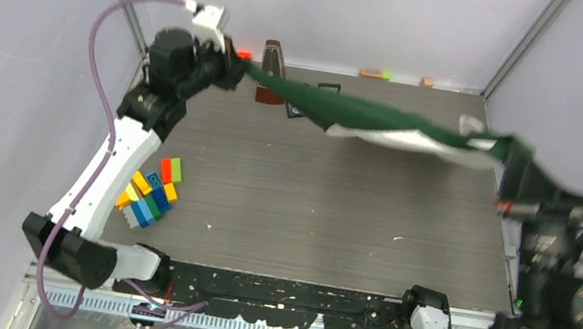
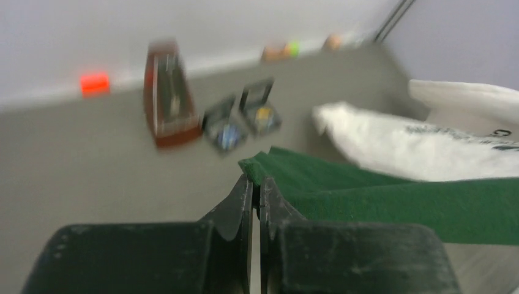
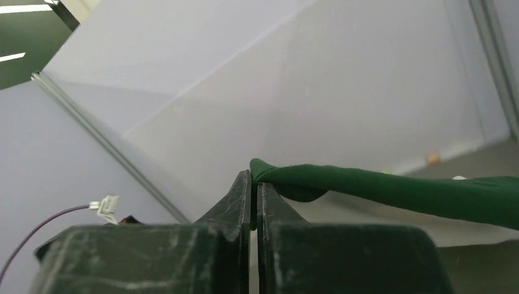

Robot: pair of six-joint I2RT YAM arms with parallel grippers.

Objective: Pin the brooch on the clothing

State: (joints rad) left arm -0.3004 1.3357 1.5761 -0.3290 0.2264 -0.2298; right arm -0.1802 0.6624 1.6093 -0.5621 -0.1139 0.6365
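The clothing, a white T-shirt with dark green sleeves, hangs stretched in the air across the back of the table. My left gripper is shut on one green sleeve end at the back left; the left wrist view shows the jaws pinching green fabric, with the white printed body beyond. My right gripper is shut on the other green end at the right, seen in the right wrist view with the sleeve running off right. I cannot make out the brooch for certain.
A brown metronome stands at the back left. Two small open cases lie beside it, under the shirt. Coloured bricks lie at the left. A red block and small blocks sit along the back wall.
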